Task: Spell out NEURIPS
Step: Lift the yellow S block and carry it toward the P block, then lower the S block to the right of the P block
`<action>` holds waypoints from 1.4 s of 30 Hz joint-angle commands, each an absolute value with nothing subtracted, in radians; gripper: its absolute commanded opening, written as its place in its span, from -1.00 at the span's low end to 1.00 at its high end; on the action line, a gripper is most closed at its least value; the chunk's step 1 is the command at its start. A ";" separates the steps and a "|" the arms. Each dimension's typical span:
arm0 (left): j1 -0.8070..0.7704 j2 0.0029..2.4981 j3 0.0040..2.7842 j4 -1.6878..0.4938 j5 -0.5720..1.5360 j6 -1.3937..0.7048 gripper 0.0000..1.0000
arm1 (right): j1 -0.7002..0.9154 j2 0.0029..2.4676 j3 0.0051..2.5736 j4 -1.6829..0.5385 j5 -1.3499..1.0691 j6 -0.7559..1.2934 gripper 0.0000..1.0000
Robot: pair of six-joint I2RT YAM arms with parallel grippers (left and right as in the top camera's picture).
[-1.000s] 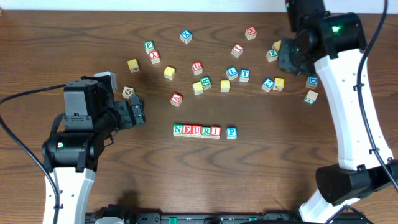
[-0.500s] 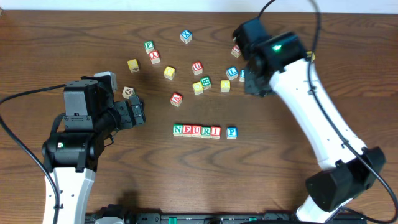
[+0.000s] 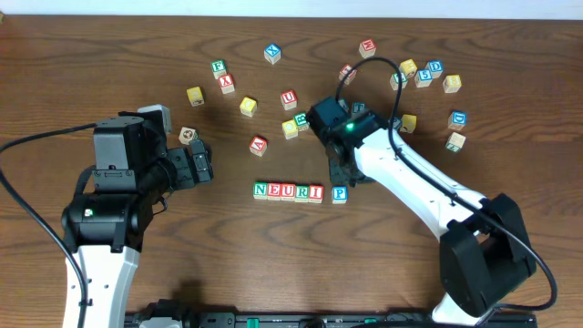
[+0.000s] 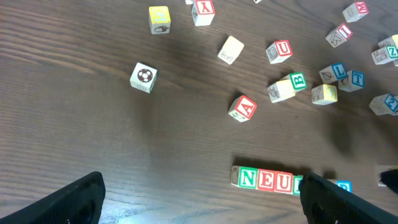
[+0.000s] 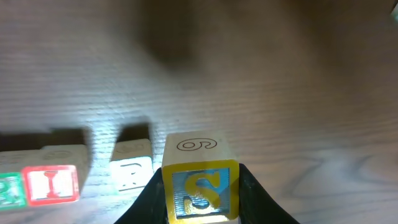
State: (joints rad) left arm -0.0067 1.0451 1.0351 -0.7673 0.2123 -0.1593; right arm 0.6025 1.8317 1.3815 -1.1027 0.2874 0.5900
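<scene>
One S cube [image 5: 200,190], right end effector [image 5: 199,205] pinching, near P [image 3: 339,193]; left end effector [image 4: 205,202] spread.

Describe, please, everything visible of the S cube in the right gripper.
The S cube is a small pale wooden block. Its facing side has a yellow frame around a yellow S on blue, and its top bears a thin line drawing. The right gripper clamps its two sides and holds it upright, beside the P cube without touching it.
</scene>
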 commanded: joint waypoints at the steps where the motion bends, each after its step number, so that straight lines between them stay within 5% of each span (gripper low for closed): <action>1: -0.001 1.045 1.063 -0.770 0.224 -0.150 0.96 | 0.608 1.810 1.331 -1.070 0.292 0.651 -0.98; 42: -0.001 1.045 1.063 -0.770 0.224 -0.150 0.96 | 0.575 1.645 0.965 -0.783 0.161 0.741 -0.98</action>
